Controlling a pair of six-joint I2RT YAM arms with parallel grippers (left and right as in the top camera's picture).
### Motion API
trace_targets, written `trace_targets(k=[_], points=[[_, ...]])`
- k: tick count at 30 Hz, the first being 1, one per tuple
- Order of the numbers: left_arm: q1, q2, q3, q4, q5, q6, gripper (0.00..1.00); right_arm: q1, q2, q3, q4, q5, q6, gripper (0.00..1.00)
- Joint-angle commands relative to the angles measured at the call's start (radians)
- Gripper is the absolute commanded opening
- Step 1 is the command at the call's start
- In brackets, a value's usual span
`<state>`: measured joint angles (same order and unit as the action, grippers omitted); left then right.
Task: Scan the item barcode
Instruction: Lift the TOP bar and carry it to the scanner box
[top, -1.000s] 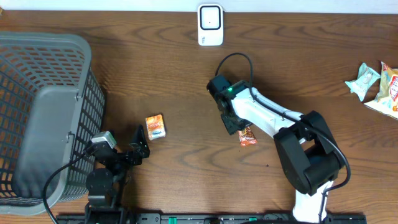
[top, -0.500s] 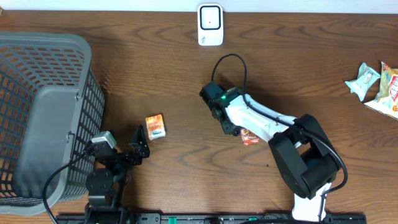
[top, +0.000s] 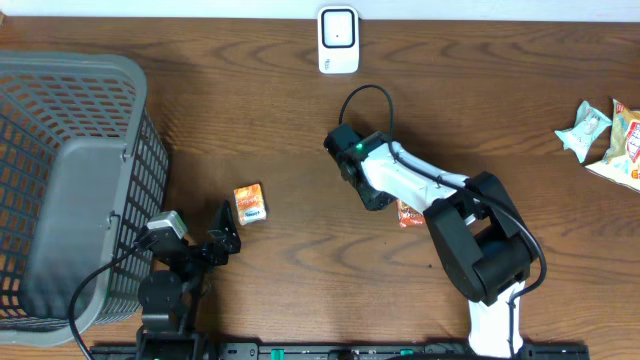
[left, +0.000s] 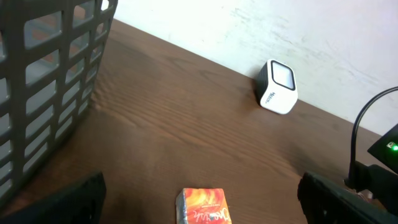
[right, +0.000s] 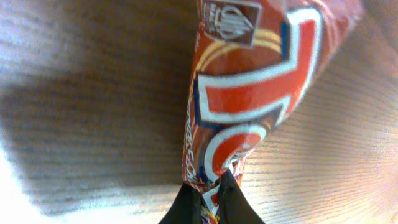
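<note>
**Thin pinch on a crinkly edge, with the scanner across the tabletop**

The right gripper (right: 209, 196) was pressed together on the very edge of the orange snack packet (right: 249, 93). It held only a narrow strip of film between its fingertips. In my judgement that was the weak spot. The slick wrapper could slide out once lifted, or the packet could swing and twist. The barcode might then face away from the white scanner (top: 338, 40) at the top centre of the overhead frame. No barcode was visible on the printed face, so which side needed presenting could not be told.

The left gripper (top: 225, 232) sat spread wide and empty at the lower left, beside the grey basket (top: 60, 90). A small orange box (top: 250, 203) lay just ahead of it.

The overhead view showed the layout, with the packet lying on the tabletop near the centre, partly under the right arm and well apart from the scanner. It hid the grasp itself. Only the right wrist view showed how little film was caught. The left wrist view showed the scanner's window face at its upper right, which the overhead view gave only from above.
</note>
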<state>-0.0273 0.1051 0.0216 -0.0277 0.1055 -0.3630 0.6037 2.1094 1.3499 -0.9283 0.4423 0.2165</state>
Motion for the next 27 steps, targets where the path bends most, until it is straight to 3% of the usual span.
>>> trace_targets(k=[1,4,8,16,21,27], points=[[0.005,0.0,-0.018,-0.032,0.009,-0.009,0.98,-0.034,0.13,-0.054,-0.057,-0.66,-0.19,0.01],[0.005,0.0,-0.018,-0.032,0.009,-0.009,0.98,-0.065,0.037,0.014,-0.125,-0.986,-0.435,0.01],[0.005,0.0,-0.018,-0.032,0.009,-0.009,0.98,-0.123,-0.046,0.037,-0.175,-1.281,-0.614,0.01],[0.005,0.0,-0.018,-0.032,0.009,-0.009,0.98,-0.164,-0.043,0.004,-0.324,-1.858,-1.131,0.01],[0.005,0.0,-0.018,-0.032,0.009,-0.009,0.98,-0.133,-0.043,0.001,-0.365,-2.005,-1.387,0.01],[0.005,0.0,-0.018,-0.032,0.01,-0.009,0.98,-0.078,-0.043,0.006,-0.387,-2.005,-1.41,0.01]])
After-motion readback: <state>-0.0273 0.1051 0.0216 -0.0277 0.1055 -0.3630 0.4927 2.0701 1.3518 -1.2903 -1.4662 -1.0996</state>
